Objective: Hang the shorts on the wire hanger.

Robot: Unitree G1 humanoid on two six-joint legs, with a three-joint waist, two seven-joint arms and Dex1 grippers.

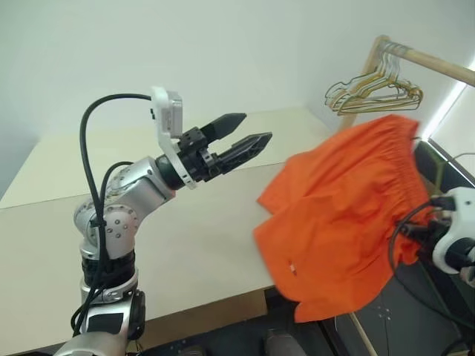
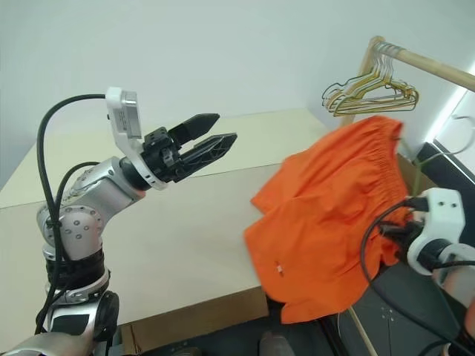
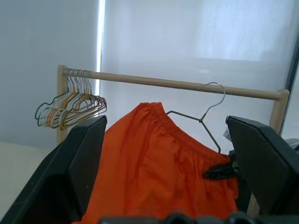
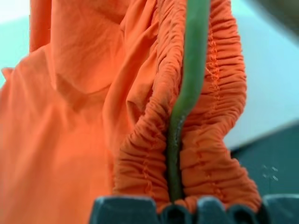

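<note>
There is one wooden rail (image 3: 173, 84), and everything here is told from it. One wire hanger (image 3: 204, 120) is held clear of the rail near its far post. One pair of orange shorts (image 1: 349, 215) hangs below the rail, with the stretchy waistband bunched around the hanger's wire. At the other end of the rail sits one bunch of yellowish and dark hangers (image 1: 375, 89); they are too tangled to count. There are two grippers. The right gripper (image 4: 180, 207), low under the rail, is squeezed tight on the waistband and the wire together. The left gripper (image 1: 241, 139) is well away from the rail, above the one table (image 1: 59, 222), spread wide and holding nothing.
</note>
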